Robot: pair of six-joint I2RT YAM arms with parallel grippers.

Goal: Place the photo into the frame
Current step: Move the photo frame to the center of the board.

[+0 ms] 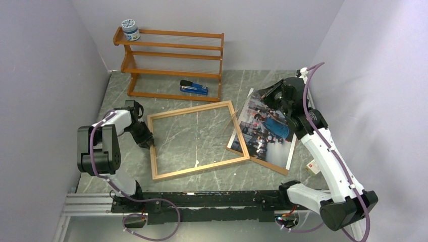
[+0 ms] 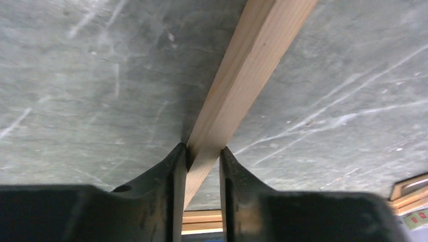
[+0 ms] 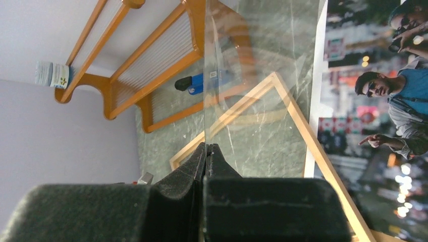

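Marble tabletop (image 1: 237, 83); low left end effector (image 2: 203, 150) clenched on frame (image 1: 197, 170), right end effector (image 3: 206, 146) on clear pane (image 3: 262, 50).

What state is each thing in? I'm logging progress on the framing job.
frame: lying down, empty, left rail clamped by left gripper
clear pane: off the table, pinched by right gripper
photo: face up, outside frame, on backing board
jar: upright, lidded
stapler: closed
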